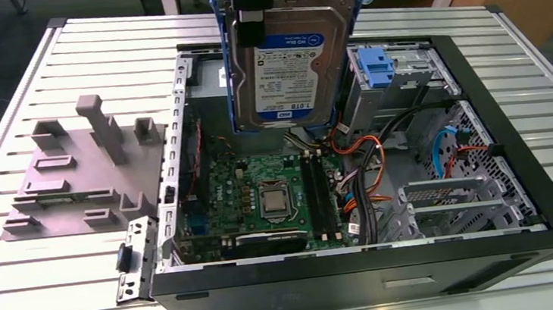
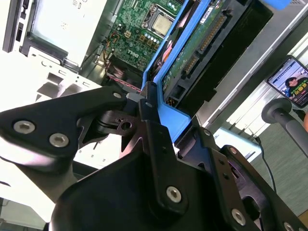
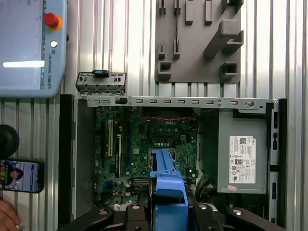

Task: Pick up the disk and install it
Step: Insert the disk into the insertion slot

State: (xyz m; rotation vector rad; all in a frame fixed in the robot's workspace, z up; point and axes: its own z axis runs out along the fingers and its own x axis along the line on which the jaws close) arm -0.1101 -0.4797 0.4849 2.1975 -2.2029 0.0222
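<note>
My fingers are clamped tight on the disk, holding it upright, label showing, in the air over the open computer case, above the motherboard

The disk hangs upright above the open case.

Disk: flat silver hard drive with a white-and-blue label and blue plastic rails down both long sides.

Pose: upright on a short end and lifted off the table. I hold it clamped at its upper end, with the label facing the exterior view.

Position, exterior view: at 12 o'clock over the open case, lower end above the interior.

Second wrist view: green circuit-board underside and connector row are exposed.
</note>
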